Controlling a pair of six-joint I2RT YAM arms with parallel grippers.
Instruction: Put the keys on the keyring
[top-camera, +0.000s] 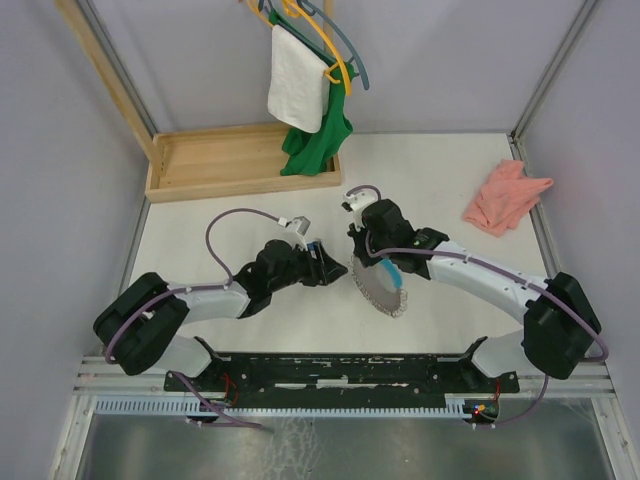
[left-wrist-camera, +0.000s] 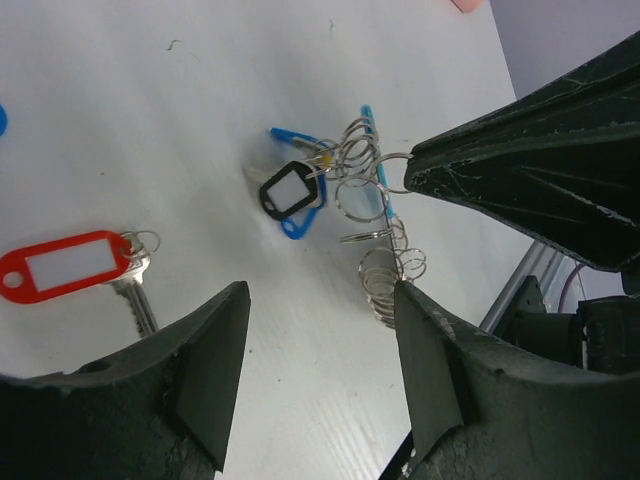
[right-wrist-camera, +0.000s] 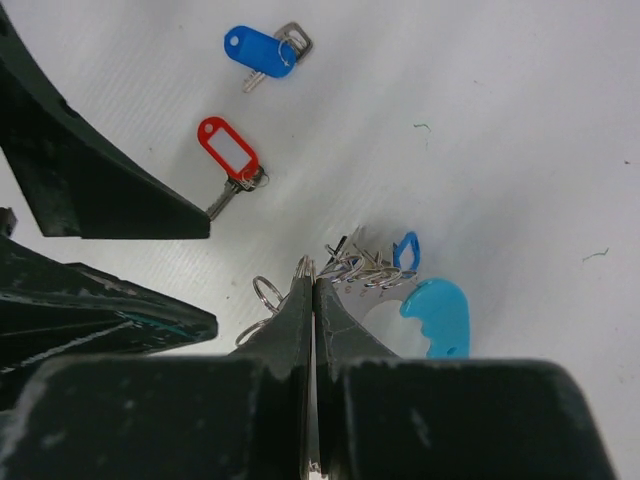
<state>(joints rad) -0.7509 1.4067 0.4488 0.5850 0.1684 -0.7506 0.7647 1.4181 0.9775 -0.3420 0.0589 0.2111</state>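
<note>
Red key (right-wrist-camera: 230, 152) and blue key (right-wrist-camera: 262, 52) are both lying loose on the counter (right-wrist-camera: 520, 120), near each other. The keyring (right-wrist-camera: 365, 265) bunch is close by, and the right hand (right-wrist-camera: 312, 268) is pinched tight on one ring of it. The left hand (left-wrist-camera: 320, 295) is partly open with nothing in it.

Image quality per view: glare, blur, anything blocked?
Top external: even light, no glare, small parts unresolved. Left wrist: left gripper dark and soft up close, keyring sharp. Right wrist: right gripper fills the bottom, red-tag key crisp.
</note>
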